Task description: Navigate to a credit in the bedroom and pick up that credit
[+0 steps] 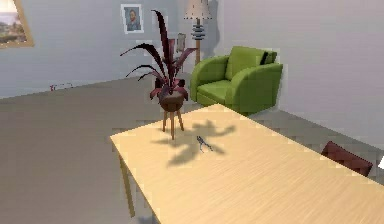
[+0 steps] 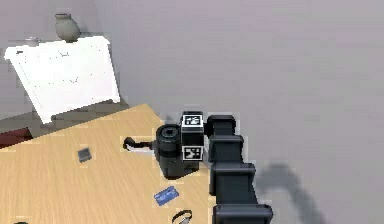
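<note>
A small flat blue card [image 2: 165, 196] lies on the light wooden table [image 2: 60, 190], near the arm side view's bottom. My arm [image 2: 238, 185] rises just right of it, ending in two white marked squares [image 2: 193, 138]. The gripper [image 2: 131, 145] reaches left from its dark body over bare tabletop near the table's far edge, up and left of the card, and holds nothing. A small dark grey flat thing [image 2: 84, 154] lies farther left on the table. In the forward view, a small grey thing [image 1: 205, 143] rests on the same table [image 1: 260, 180].
A white dresser [image 2: 66, 80] with a grey vase [image 2: 65, 25] stands beyond the table. A dark ring-shaped thing [image 2: 183, 215] lies below the card. Ahead are a dark-red plant on a stand [image 1: 170, 85], a green armchair [image 1: 238, 78], a floor lamp [image 1: 197, 20] and a brown chair [image 1: 346, 157].
</note>
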Tool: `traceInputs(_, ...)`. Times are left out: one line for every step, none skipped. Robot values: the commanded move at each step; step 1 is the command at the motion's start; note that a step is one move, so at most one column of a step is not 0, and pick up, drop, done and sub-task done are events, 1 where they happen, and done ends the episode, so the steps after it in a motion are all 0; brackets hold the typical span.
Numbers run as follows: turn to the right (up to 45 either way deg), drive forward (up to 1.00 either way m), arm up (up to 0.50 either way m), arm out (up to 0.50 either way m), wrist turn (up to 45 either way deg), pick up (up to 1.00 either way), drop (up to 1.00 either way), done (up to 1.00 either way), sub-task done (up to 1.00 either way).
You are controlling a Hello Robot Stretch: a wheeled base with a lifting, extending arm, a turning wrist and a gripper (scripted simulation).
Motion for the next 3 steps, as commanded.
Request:
traceInputs(0.0,0.00,-0.30,0.00,0.0,0.00,0.00,0.00,0.00)
traceInputs(0.0,0.00,0.00,0.00,0.0,1.00,0.00,0.00,0.00)
traceInputs(0.0,0.00,0.10,0.00,0.0,0.00,0.00,0.00,0.00)
